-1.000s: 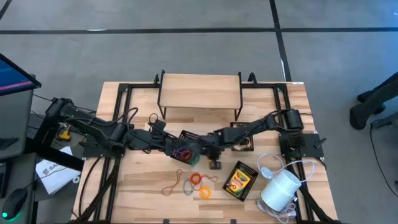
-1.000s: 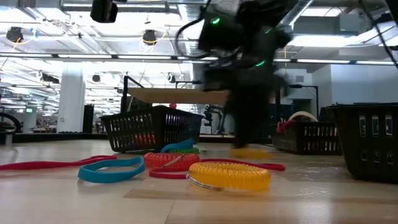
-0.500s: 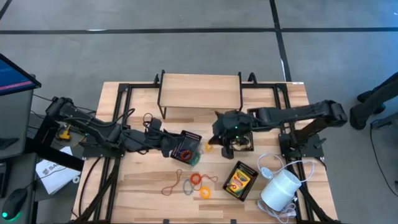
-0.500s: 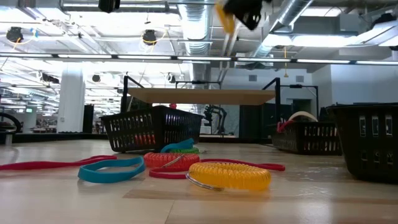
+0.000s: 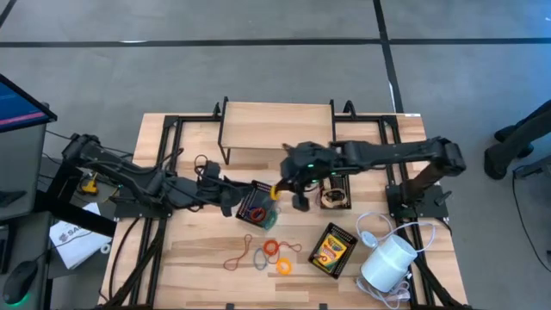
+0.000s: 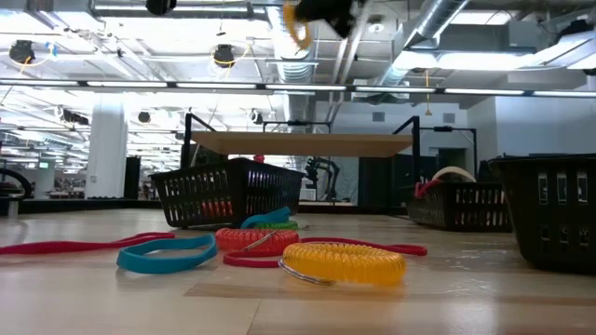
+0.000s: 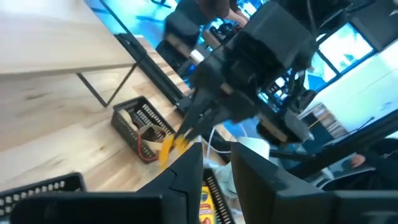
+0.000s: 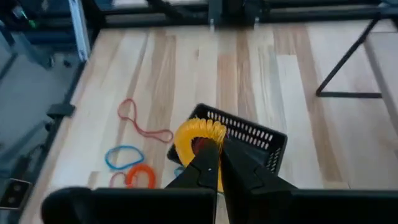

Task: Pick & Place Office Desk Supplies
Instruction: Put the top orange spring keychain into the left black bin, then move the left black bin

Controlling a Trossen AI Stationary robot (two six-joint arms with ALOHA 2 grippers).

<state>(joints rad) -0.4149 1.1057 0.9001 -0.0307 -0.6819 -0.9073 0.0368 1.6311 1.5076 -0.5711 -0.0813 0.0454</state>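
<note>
Overhead, wooden table [image 5: 198, 258]: right gripper [image 8: 217, 163] clamps yellow coil [image 8: 198, 134] above mesh tray [image 8: 249, 138]; loose loops [image 5: 267, 252] and crayon box [image 5: 332, 248] near it (left gripper [image 5: 231, 200] beside tray, grip unclear).

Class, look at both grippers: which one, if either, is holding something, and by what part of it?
The right gripper holds a yellow coiled loop, pinched at one side of its ring, lifted above the black mesh tray. The left gripper holds nothing visible.
</note>
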